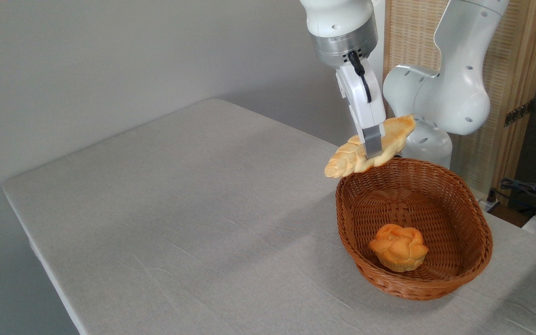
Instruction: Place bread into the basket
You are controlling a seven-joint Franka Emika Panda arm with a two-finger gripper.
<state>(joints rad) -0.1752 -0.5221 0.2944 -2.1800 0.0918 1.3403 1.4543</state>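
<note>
Nearest to me is the table [179,209], covered in a plain grey cloth, and most of it has nothing on it. A little farther, on the right, sits the basket [475,223]. Inside it, toward the near end, lies a small round orange bun [398,247]. That bun is not my job. My job is the bread [349,160], the long pale loaf, and it is up in the air above the basket. It looks close to the rim, but I cannot tell if it touches. One end points down and left, out past the basket's rim, and the other end points up and right. My gripper [373,145] has its fingers opening at the middle of the loaf, which is still well off the table. So I think the pick-up part is done and the carry is done too. What is left is to finish letting go of the loaf, so that it drops into the basket. There is room beside the bun. Farthest back, my arm comes down from the top, with the wrist tipped so the fingers point down and a bit to the right, and its white base stands behind the basket.
</note>
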